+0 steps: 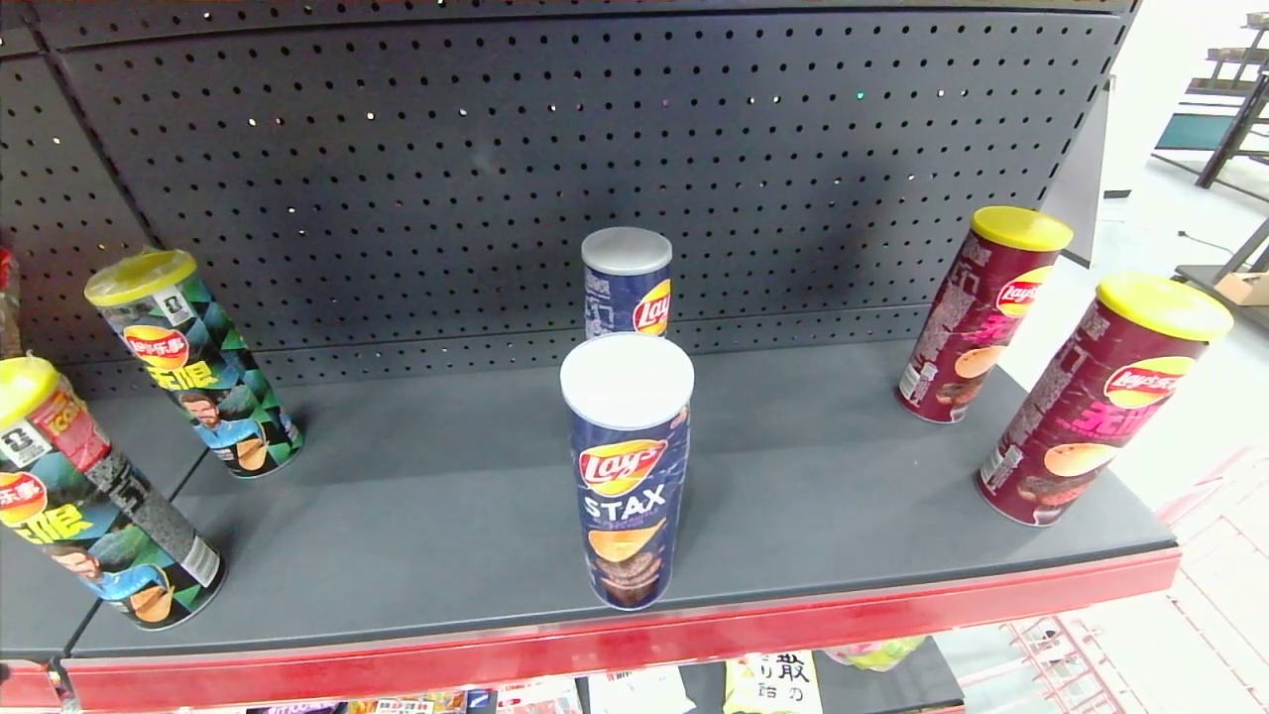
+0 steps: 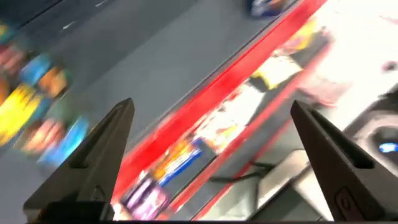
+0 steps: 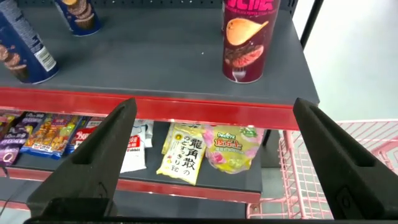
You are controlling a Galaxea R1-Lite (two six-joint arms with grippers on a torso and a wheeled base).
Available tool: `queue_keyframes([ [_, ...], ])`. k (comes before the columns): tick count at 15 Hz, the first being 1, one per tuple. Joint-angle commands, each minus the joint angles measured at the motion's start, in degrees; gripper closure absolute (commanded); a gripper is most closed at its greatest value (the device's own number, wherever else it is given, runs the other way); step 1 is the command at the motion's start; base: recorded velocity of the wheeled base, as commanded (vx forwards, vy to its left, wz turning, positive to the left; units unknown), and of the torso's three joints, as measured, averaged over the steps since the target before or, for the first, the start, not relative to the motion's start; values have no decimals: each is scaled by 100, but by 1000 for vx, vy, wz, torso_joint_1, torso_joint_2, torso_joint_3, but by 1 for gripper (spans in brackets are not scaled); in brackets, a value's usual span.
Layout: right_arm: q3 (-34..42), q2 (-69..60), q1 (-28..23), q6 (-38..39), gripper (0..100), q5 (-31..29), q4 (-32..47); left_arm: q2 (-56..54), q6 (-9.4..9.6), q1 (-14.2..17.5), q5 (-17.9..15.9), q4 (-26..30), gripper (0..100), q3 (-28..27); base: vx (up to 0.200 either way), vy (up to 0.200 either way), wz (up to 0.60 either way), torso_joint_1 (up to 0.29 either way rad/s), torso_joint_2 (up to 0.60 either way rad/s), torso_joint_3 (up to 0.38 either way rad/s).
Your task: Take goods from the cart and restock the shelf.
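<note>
Standing upright on the grey shelf (image 1: 446, 496) are six chip cans, arranged in three pairs. The front blue can (image 1: 627, 476) is standing in the middle, near the red front edge. The back blue can (image 1: 627, 288) is standing behind it, close to the perforated back panel (image 1: 496, 149). At the right end, the front maroon can (image 1: 1100, 407) is standing near the corner and the back maroon can (image 1: 981, 317) is standing farther in; both are wearing yellow lids. At the left, the front green can (image 1: 89, 496) and the back green can (image 1: 193, 367) are standing one behind the other, also with yellow lids. The pairs are standing well apart from each other.

The right gripper (image 3: 214, 102) is hanging in front of the shelf, facing the red edge. Its fingers are spread wide and are grasping nothing. Under the grey board, a lower shelf (image 3: 205, 180) is carrying snack bags. Among them a yellow packet (image 3: 186, 152) is lying just beside a pink-and-green packet (image 3: 231, 146). The pink wire cart (image 3: 323, 168) is standing to the right of the shelving.

The left gripper (image 2: 211, 104) is also hanging before the red edge. Its fingers are released and wide apart, with nothing between them.
</note>
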Motion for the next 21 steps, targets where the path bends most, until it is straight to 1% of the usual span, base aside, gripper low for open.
queue_keyframes([
  [1, 331, -588, 10, -13, 0, 39, 15, -862, 5, 468, 243, 298, 0, 22, 0, 0, 0, 0, 0, 0],
  [2, 454, -791, 10, -13, 0, 65, 15, -950, 5, 776, 243, 377, 0, 13, 0, 0, 0, 0, 0, 0],
  [3, 524, -878, 2, -13, 0, 39, 6, -994, -47, 1207, 252, 394, 0, -4, 0, 0, 0, 0, 0, 0],
  [4, 533, -878, 2, -13, 0, 21, 15, -1047, -144, 1769, 252, 412, 0, -4, 0, 0, 0, 0, 0, 0],
  [5, 542, -878, 2, -13, 0, 3, 15, -1082, -293, 2428, 243, 491, 0, -4, 0, 0, 0, 0, 0, 0],
  [6, 586, -870, -7, -4, 0, -76, 15, -1135, -408, 2885, 234, 579, 0, 4, 0, 0, 0, 0, 0, 0],
  [7, 595, -843, -60, -4, 0, -234, 15, -1293, -557, 3105, 217, 746, 0, 57, 0, 0, 0, 0, 0, 0],
  [8, 595, -747, -113, -4, 0, -436, 15, -1627, -680, 3123, 208, 966, 0, 268, 0, 0, 0, 0, 0, 0],
  [9, 595, -703, -130, -4, 0, -541, 15, -1882, -689, 3114, 208, 1027, 0, 426, 0, 0, 0, 0, 0, 0],
  [10, 604, -685, -201, -4, 0, -708, 24, -2427, -750, 3044, 225, 1001, 0, 848, 0, 0, 0, 0, 0, 0],
  [11, 647, -764, -245, -4, 0, -752, 103, -2488, -865, 2965, 225, 904, 0, 1059, 0, 0, 0, 0, 0, 0],
  [12, 683, -887, -262, -13, 0, -770, 235, -2488, -944, 2965, 173, 772, 0, 1200, 0, 0, 0, 0, 0, 0],
  [13, 832, -887, -262, 4, 0, -893, 270, -2488, -1058, 2965, -126, 8, 0, 1666, 0, 0, 0, 0, 0, 0],
  [14, 1069, -887, -262, 22, 0, -937, 156, -2488, -1067, 2965, -399, -1117, 0, 2298, 0, 0, 0, 0, 0, 0],
  [15, 1228, -887, -262, 57, 0, -902, -196, -2488, -1093, 2965, -610, -2128, 0, 2747, 0, 0, 0, 0, 0, 0],
  [16, 1298, -887, -262, 48, 0, -788, -433, -2488, -1172, 2956, -768, -2488, 0, 2914, 0, 0, 0, 0, 0, 0],
  [17, 1324, -887, -262, 31, 0, -559, -486, -2488, -1172, 2956, -794, -2488, 0, 2914, 0, 0, 0, 0, 0, 0],
  [18, 1342, -887, -262, 48, 0, -172, -504, -2488, -1190, 2956, -706, -2532, 0, 2949, 0, 0, 0, 0, 0, 0],
  [19, 1333, -887, -262, -22, 0, -164, -504, -2488, -1190, 2956, -214, -2620, 0, 2975, 0, 0, 0, 0, 0, 0],
  [20, 1333, -887, -262, -110, 0, -216, -504, -2488, -1199, 2956, 348, -2682, 0, 3010, 0, 0, 0, 0, 0, 0],
  [21, 1315, -887, -271, -136, 0, -541, -442, -2488, -1234, 2956, 436, -2691, 0, 3019, 0, 0, 0, 0, 0, 0],
])
